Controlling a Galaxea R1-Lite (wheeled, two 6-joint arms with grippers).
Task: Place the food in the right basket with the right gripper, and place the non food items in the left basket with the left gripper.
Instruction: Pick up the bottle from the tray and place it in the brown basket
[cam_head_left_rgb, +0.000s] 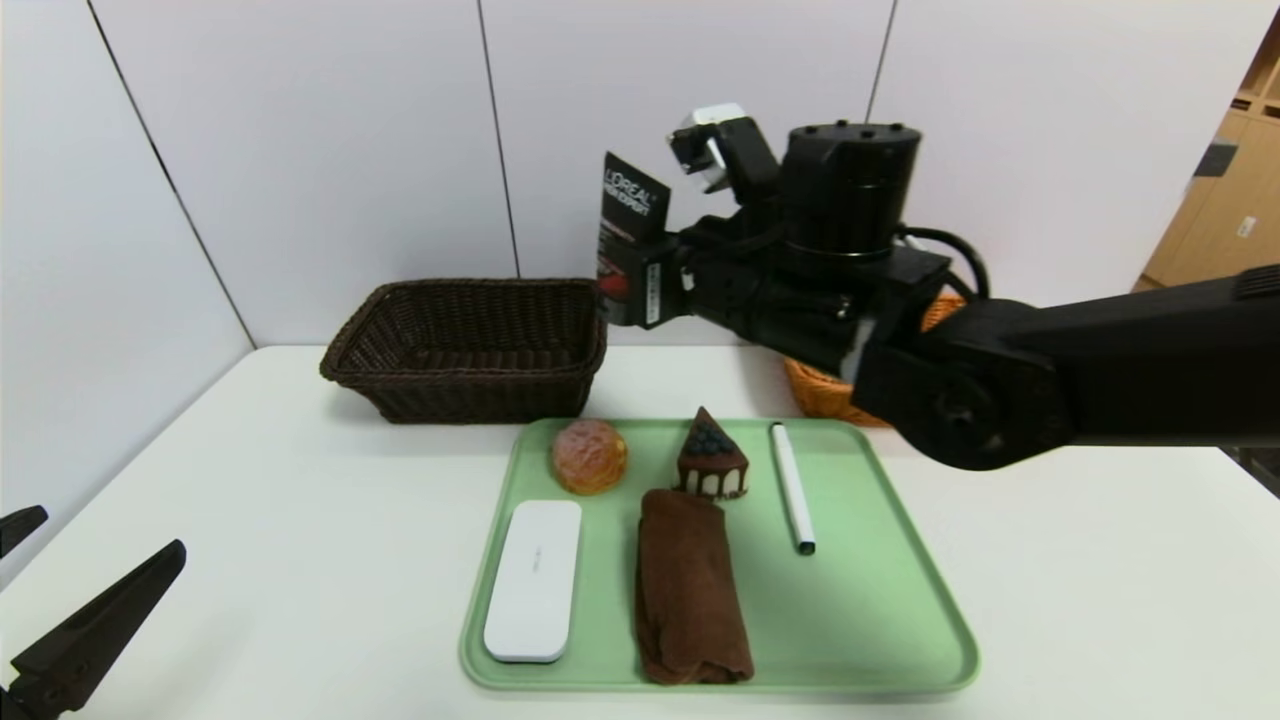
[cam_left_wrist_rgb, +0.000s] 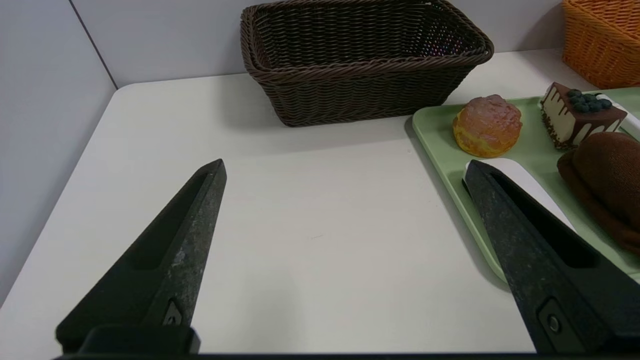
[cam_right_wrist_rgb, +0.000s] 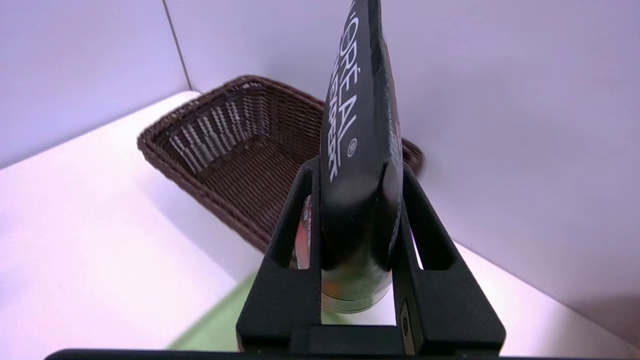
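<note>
Holding the black tube (cam_head_left_rgb: 628, 238) upright above the table (cam_head_left_rgb: 300, 500), the right gripper (cam_head_left_rgb: 640, 285) has its jaws clamped on the tube's lower part, crimped end uppermost. Tube and gripper hang in the air just beside the near right corner of the dark basket (cam_head_left_rgb: 470, 345), above and beyond the tray (cam_head_left_rgb: 880, 600). In the right wrist view the tube (cam_right_wrist_rgb: 360, 150) sits squeezed between the two fingers (cam_right_wrist_rgb: 290, 240), with the dark basket (cam_right_wrist_rgb: 240, 150) beyond it.

The orange basket (cam_head_left_rgb: 820, 395) stands behind the right arm, largely hidden by it.

On the green tray lie five items: the bun (cam_head_left_rgb: 590, 456) and the cake slice (cam_head_left_rgb: 711, 462) along the far edge, the pen (cam_head_left_rgb: 792, 488) to the right of the cake, the white case (cam_head_left_rgb: 534, 580) at near left, and the rolled towel (cam_head_left_rgb: 690, 590) at centre, its far end touching the cake.

The left gripper (cam_head_left_rgb: 60, 590) waits raised at the near left of the table, jaws wide apart and holding nothing; in its wrist view the fingers (cam_left_wrist_rgb: 170, 250) frame bare table beside the tray's left edge (cam_left_wrist_rgb: 435, 145).
</note>
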